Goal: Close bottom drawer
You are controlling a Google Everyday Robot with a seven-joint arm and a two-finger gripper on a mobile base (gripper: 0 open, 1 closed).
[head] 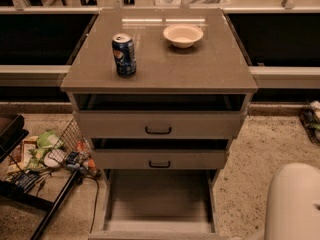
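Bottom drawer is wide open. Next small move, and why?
Probably bring the gripper, currently out of frame, to the front panel of the grey-beige bottom drawer and push it straight toward the cabinet: its shallow tray sits pulled fully out, and only a white arm segment shows at lower right.

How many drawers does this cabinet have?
3: top drawer, slightly open; middle drawer below it; bottom drawer lowest, pulled far out. The hand is out of view.
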